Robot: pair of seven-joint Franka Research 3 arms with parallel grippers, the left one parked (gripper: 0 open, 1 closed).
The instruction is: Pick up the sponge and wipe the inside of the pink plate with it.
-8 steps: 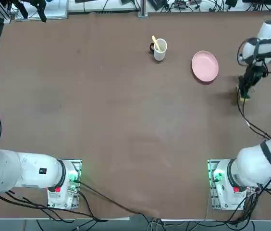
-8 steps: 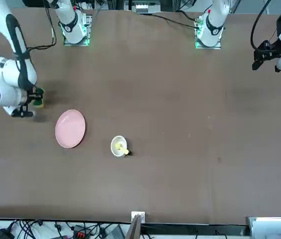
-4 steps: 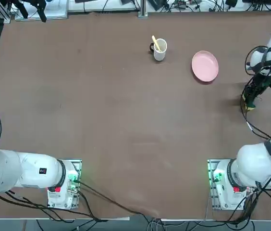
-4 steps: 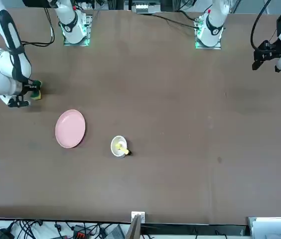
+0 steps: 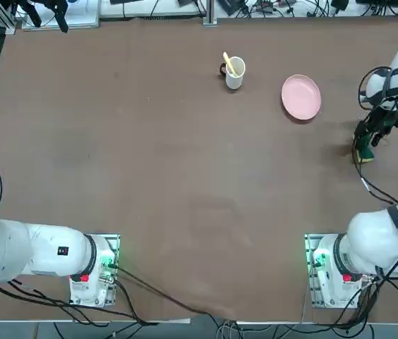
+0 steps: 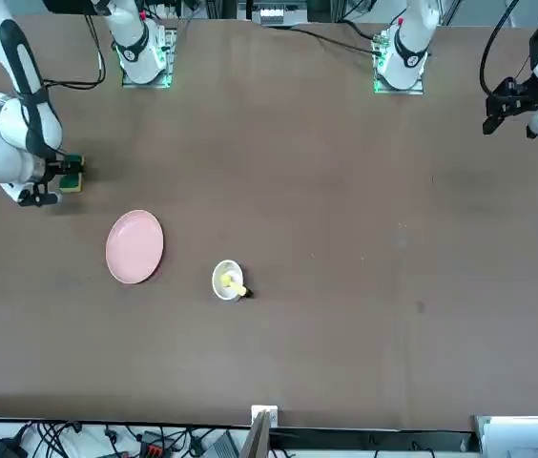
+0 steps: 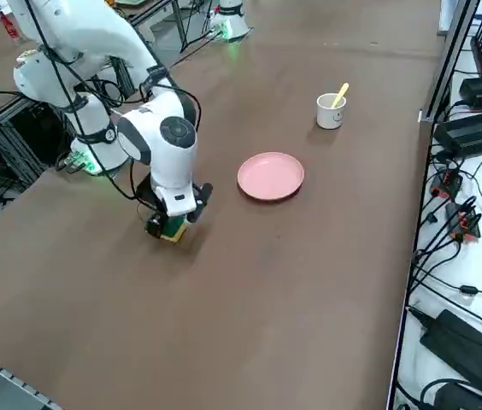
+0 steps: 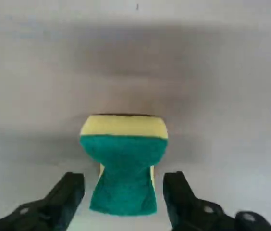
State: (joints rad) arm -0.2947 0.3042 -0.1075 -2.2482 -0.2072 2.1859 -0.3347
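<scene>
The sponge, dark green over yellow, rests on the brown table near its right edge, its green layer still pinched in at the middle. My right gripper straddles it, open, with a gap between each finger and the sponge. From overhead, the gripper hangs low over the sponge, to the right of the pink plate and nearer the arm bases. The plate is bare. The sponge peeks out below the gripper in the right side view, and the front view shows the sponge beside the plate.
A white mug holding a yellow utensil stands to the left of the plate. The right arm's cable trails over the table towards its base. Racks and cables line the far edge.
The right gripper carried the sponge a little away from the plate towards the table's right edge, then opened and let it go; the sponge now rests on the table.
</scene>
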